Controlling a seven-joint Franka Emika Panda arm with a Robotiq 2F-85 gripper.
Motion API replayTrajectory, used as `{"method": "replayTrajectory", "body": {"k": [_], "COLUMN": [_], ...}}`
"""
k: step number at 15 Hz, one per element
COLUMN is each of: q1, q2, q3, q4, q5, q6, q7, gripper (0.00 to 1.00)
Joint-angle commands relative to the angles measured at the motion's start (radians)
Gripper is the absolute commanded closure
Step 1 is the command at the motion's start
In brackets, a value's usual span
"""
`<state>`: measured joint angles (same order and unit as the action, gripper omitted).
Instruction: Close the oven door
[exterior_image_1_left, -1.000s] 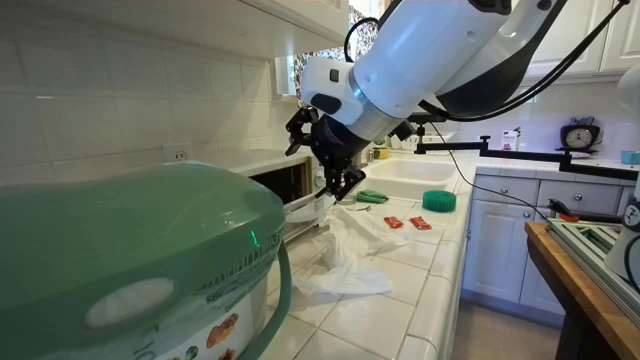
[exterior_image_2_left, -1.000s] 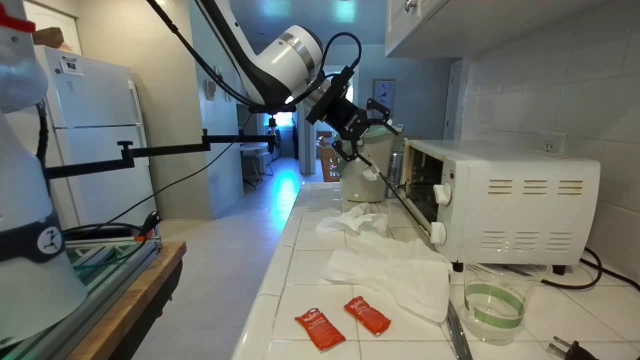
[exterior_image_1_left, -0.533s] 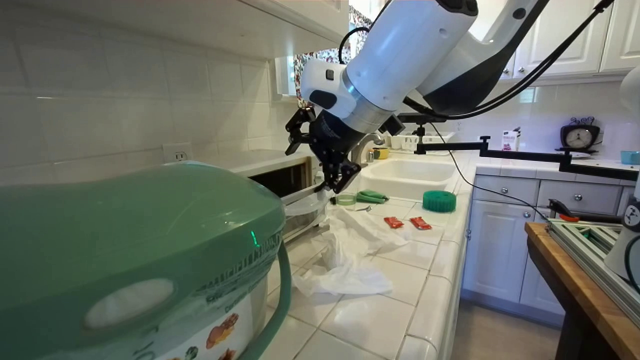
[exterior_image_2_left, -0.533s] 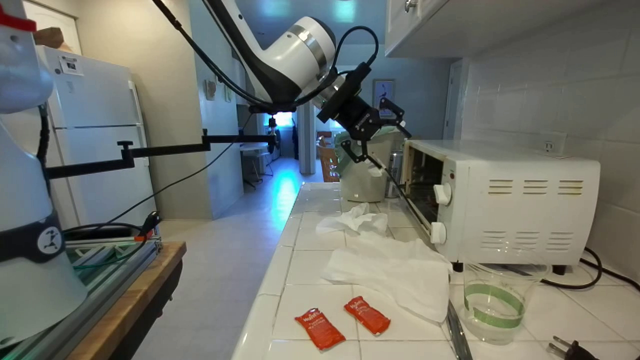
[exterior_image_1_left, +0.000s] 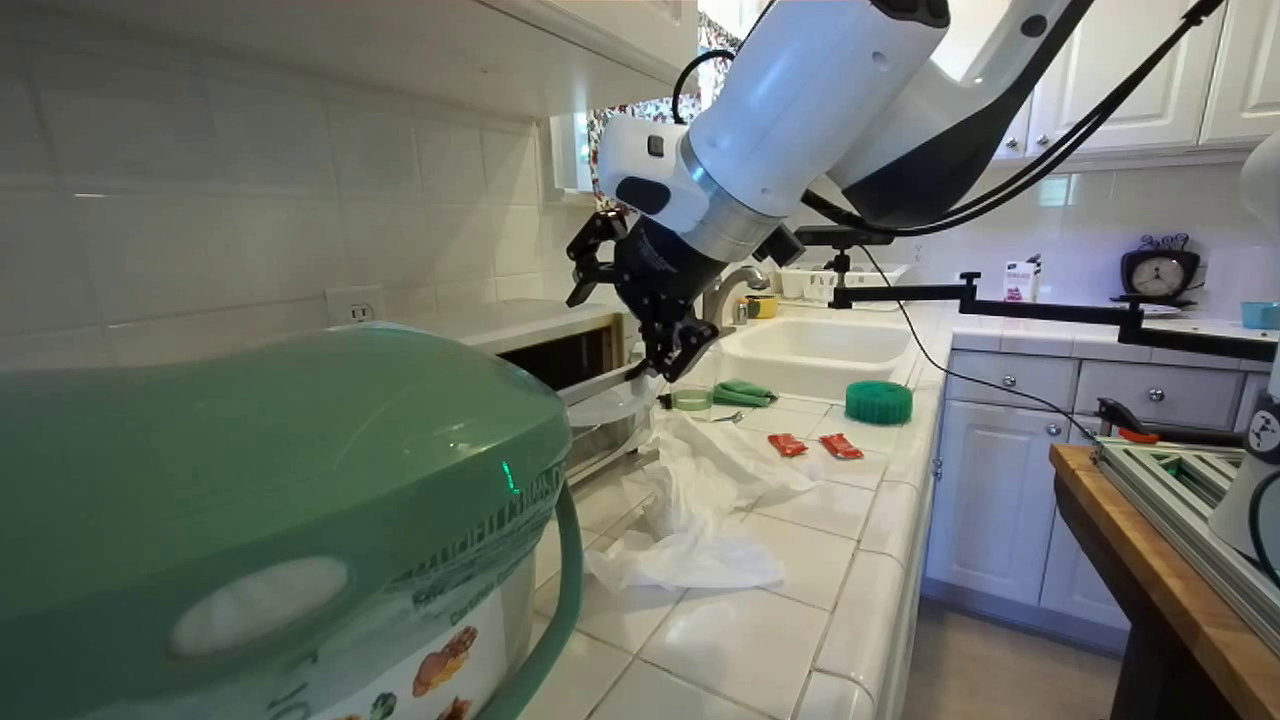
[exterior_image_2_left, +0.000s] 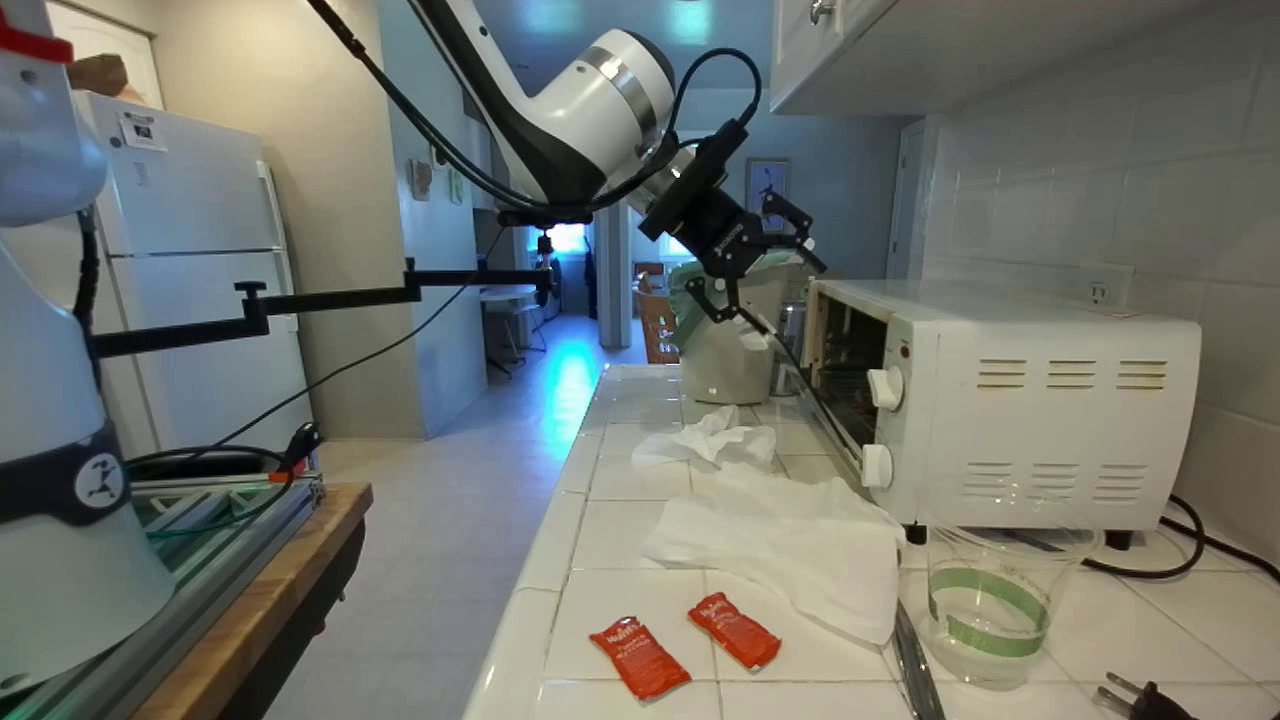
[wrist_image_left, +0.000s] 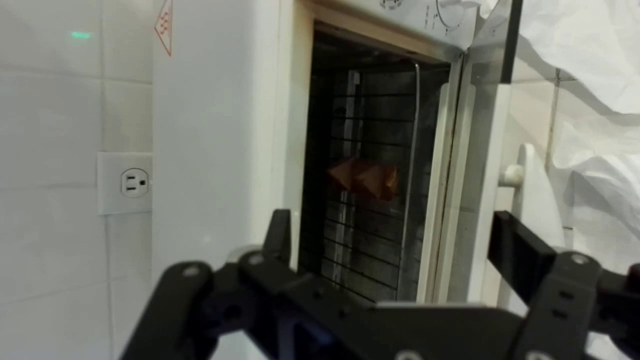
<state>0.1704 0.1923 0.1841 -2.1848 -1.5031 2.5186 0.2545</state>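
The white toaster oven stands on the counter with its dark inside showing. Its oven door is partly open and slants up and outward from the bottom hinge. In the wrist view the door glass has a pale frame, with a white handle on its outer side. My gripper is open and empty in both exterior views. Its lower finger is at the door's upper outer edge, seemingly touching; the upper finger is above the oven's front. In the wrist view, the right finger of the gripper overlaps the door's outer side.
An orange-brown object lies on the oven rack. A large green-lidded container stands beside the oven. White paper towels, red packets and a clear cup are on the counter. A cabinet hangs above.
My gripper has moved toward the oven, mostly in the first half second. The door has swung up a little with the lower finger at its edge.
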Motion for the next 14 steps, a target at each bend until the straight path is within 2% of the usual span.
{"method": "replayTrajectory", "body": {"k": [1,7,14], "q1": [-0.011,-0.039,-0.039], "q2": [-0.011,-0.023,-0.031], "q3": [-0.001,-0.01,-0.025], "q4": [0.003,0.002,0.004], "q5": [0.04,0.159,0.276], "q6": [0.05,0.163,0.193], "q7": [-0.084,-0.205,-0.334], "gripper": [0.0,0.0,0.0]}}
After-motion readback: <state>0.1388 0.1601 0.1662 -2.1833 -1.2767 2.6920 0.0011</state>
